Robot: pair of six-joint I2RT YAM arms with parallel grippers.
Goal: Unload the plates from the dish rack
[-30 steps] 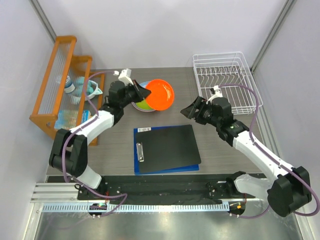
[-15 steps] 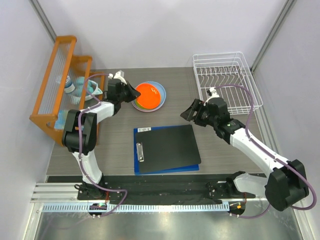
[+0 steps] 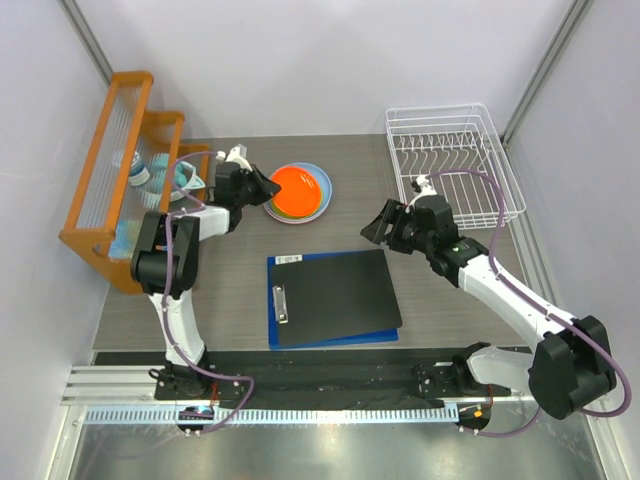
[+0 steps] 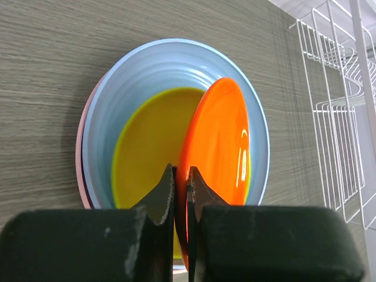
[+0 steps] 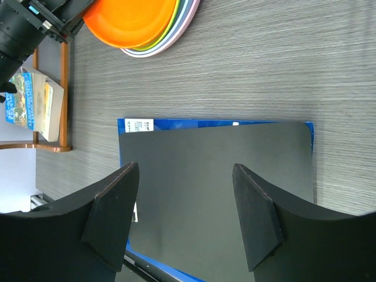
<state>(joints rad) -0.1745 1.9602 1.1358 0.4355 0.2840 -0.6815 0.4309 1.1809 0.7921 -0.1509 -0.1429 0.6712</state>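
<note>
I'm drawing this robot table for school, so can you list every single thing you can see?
plates: 4, stacked left of middle; pink plate, light blue plate, lime green plate, orange plate tilted on top
dish rack: 1, white, back right
shelf rack: 1, orange, left edge
cup: 1, teal, at shelf rack
clipboard: 1, black, front middle, on blue board
booklets: a few, colourful, low in shelf rack
table: 1, grey wood
left gripper: 1, black, shut on orange plate
right gripper: 1, black, open, near clipboard
</note>
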